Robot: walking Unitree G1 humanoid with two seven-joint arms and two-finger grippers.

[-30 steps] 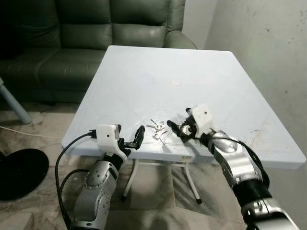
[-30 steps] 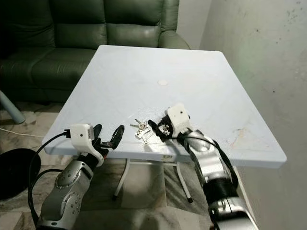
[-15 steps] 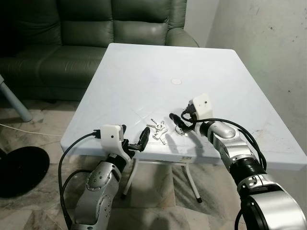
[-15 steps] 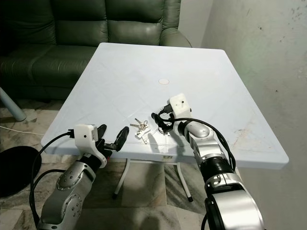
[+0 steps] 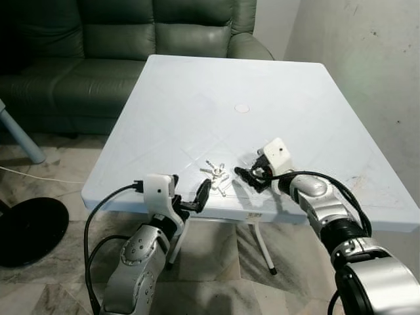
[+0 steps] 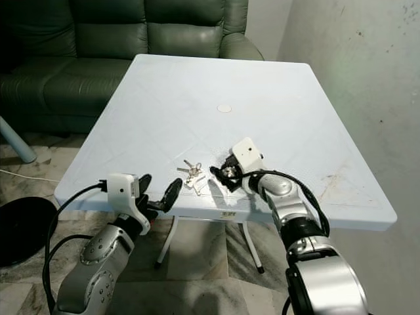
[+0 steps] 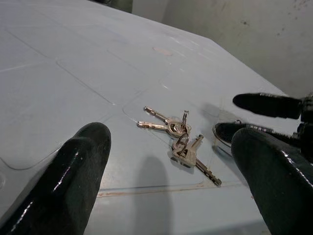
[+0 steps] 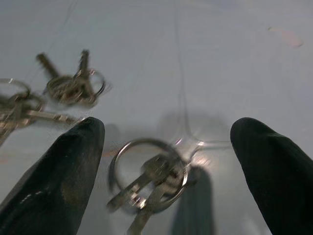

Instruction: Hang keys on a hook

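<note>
Silver keys lay near table front edge; right gripper spread wide at their 3 o'clock, straddling separate key ring, poised to pinch; left gripper wide, idle at 7 o'clock.

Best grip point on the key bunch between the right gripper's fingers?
Probably the large ring: it arches off the white table while the keys lie flat. Right gripper is open astride it; descend from above and close across the ring.
</note>
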